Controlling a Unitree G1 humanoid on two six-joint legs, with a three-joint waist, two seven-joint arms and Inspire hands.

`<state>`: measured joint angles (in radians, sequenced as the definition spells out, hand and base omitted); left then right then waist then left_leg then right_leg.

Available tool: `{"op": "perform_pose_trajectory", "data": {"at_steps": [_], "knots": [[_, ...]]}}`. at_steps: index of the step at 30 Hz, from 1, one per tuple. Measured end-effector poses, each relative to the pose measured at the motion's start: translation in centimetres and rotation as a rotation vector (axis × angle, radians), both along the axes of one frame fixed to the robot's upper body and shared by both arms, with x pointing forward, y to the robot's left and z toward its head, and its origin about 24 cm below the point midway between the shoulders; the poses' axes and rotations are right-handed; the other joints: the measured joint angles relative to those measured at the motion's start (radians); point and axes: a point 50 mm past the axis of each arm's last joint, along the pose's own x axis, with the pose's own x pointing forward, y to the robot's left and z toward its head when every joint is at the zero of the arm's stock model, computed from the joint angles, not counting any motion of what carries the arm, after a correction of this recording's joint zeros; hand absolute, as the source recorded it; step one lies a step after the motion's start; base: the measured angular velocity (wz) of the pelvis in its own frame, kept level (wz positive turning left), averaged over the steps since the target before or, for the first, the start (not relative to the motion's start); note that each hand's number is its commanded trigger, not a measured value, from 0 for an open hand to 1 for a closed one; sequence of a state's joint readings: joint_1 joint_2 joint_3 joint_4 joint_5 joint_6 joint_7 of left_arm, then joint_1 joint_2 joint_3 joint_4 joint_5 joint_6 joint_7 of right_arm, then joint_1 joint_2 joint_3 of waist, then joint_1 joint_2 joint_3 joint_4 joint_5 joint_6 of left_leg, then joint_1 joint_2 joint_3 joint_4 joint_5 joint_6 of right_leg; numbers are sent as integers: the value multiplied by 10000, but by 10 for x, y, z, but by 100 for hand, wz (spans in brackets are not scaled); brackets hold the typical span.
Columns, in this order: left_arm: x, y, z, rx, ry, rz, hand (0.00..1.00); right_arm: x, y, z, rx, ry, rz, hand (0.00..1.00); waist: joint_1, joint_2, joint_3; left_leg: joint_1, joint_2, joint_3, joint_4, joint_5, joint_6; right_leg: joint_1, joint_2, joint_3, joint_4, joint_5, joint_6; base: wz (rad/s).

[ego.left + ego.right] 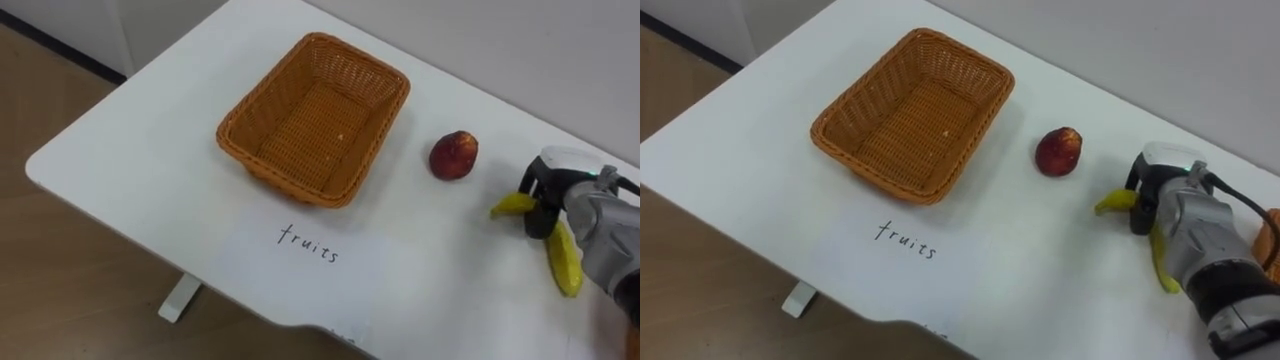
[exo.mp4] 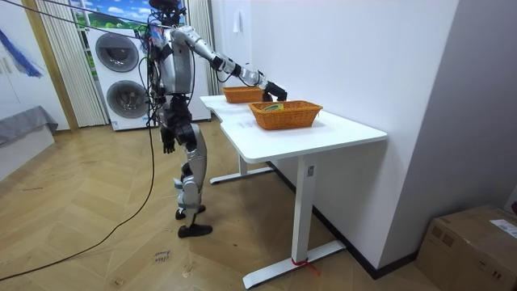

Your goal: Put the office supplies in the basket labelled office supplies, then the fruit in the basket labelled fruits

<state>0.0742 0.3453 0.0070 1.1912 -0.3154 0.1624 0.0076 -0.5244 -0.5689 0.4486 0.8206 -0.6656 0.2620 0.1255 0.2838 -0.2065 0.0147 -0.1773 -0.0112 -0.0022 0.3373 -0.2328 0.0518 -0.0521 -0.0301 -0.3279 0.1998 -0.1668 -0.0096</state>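
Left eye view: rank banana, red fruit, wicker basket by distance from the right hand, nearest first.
1. banana: gripped in the right hand, at the table's right side.
2. red fruit: on the table, just left of the hand, apart from it.
3. wicker basket: farthest, further left, behind the paper label.

White table. Empty wicker basket on its top. At the basket's 6 o'clock, a handwritten paper sheet, flat. At 3 o'clock, a red fruit, apart from the rim. Farther at 3 o'clock, a banana, gripped by the right hand. Beyond it, a second wicker basket.
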Motion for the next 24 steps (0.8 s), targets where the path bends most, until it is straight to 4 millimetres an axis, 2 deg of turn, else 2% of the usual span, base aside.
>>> {"op": "perform_pose_trajectory", "data": {"at_steps": [5, 7, 12, 15, 17, 19, 21, 23, 24], "knots": [[-7, 0, -1, 50, 41, 118, 0, 2, 4, 7, 421, -223, 204, 100, -45, 13, 9, 66, 5, 68, -95, 7, -7, 2, 2, 77, -4, 1, 1, -4], [-11, 1, -1, 100, 124, 245, 0, 2, 6, 9, 628, -268, 341, 100, -105, -17, -13, 127, 8, 102, -147, 11, -9, 32, 6, 151, -4, 1, 2, -8], [-21, 3, -1, 163, 253, 602, 0, 4, 17, 23, 1580, -850, 968, 100, -539, -23, -27, 304, -6, 205, -289, 57, 3, 134, 0, 253, -158, 6, 10, -5], [-22, 3, -1, 132, 61, 909, 0, 4, 32, 41, 2075, -1687, 1668, 100, -832, 26, -33, 342, 2, 241, -333, 60, -2, 133, 0, 286, -157, 5, 10, -3], [-22, -4, -4, -31, -53, 910, 0, 5, 42, 53, 2344, -2269, 2194, 100, -958, 158, -43, 481, -4, 318, -355, 63, 3, 206, -3, 468, -156, 5, 10, -12], [-21, -9, -6, -127, -167, 915, 0, 5, 45, 58, 2549, -2486, 2334, 100, -1068, 242, -47, 675, -14, 334, -436, 65, 6, 355, -12, 540, -158, 4, 13, -7], [-25, -10, -7, -170, -182, 1175, 0, 5, 49, 68, 2690, -2754, 2509, 100, -1108, 284, -90, 920, -8, 428, -665, 77, 19, 454, -26, 562, -153, -1, 21, -13], [-35, -9, -7, -165, -84, 1517, 0, 6, 54, 88, 2881, -3519, 2837, 100, -1259, 366, -113, 1159, 2, 464, -740, 86, 14, 651, -26, 546, -155, -2, 22, -9], [-37, -9, -7, -162, -41, 1570, 0, 6, 54, 91, 2911, -3671, 2870, 100, -1275, 391, -115, 1256, 2, 465, -791, 87, 14, 727, -26, 548, -162, -2, 22, 0]]}}
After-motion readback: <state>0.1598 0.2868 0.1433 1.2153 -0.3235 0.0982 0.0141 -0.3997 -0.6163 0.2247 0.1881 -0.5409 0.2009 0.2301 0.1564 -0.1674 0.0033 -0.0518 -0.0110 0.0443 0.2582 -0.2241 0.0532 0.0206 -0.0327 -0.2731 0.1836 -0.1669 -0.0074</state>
